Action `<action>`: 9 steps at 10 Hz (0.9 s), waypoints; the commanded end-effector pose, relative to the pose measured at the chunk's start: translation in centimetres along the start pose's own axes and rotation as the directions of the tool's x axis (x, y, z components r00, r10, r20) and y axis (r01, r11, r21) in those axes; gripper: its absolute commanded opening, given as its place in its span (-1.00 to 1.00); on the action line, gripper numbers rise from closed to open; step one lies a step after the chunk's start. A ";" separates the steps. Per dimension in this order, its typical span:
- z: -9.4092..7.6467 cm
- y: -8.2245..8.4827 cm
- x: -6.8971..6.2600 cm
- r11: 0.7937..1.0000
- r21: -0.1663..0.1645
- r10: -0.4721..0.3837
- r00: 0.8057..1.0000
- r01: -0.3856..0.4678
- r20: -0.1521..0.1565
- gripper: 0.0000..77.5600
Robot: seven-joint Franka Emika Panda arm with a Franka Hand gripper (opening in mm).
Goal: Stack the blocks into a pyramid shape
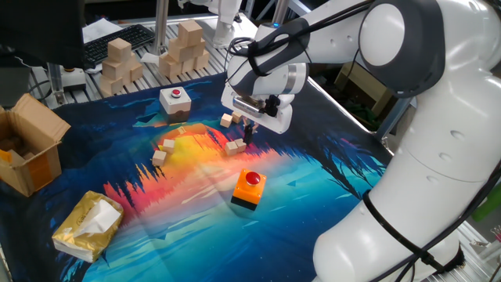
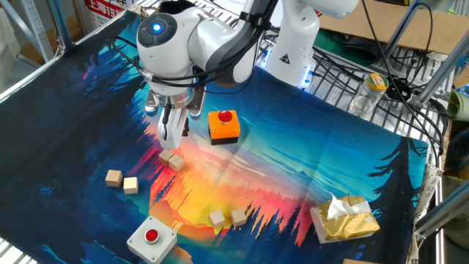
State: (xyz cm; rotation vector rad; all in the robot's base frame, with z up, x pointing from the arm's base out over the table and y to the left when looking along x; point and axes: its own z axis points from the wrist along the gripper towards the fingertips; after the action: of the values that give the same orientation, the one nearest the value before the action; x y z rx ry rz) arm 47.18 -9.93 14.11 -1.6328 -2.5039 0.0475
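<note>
Right now the pincer [image 2: 170, 139] hangs just above a touching pair of small wooden blocks [image 2: 172, 159] at about 10 o'clock from the middle of the table [image 2: 308, 154]; no block shows between its fingers, but whether they are fully closed I cannot tell. Two more pairs lie apart: one [image 2: 122, 180] near 9 o'clock, another [image 2: 228, 218] toward 6 o'clock, so nothing is stacked yet. By my judgement the step in hand is picking one block of the near pair. To do it well the fingers should be spread enough to straddle a single cube, drop straight down square to its faces, and avoid nudging its neighbour, which touches it. The orange button box [image 2: 223, 125] sits just beside, at 2 o'clock from the pincer, and wants clearance. The other fixed view shows the fingers from the side over a block [image 1: 236, 145], plus piles of bigger wooden blocks [image 1: 182, 47] beyond the table edge at 12 o'clock, which this view lacks.
</note>
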 end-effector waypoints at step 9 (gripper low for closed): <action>0.2 3.1 5.4 0.914 0.004 -0.406 0.914 0.406 0.007 -0.97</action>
State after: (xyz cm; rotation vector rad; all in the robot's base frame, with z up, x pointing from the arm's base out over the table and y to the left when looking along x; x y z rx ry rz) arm 47.30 -8.76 14.09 -1.2518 -2.7149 0.0135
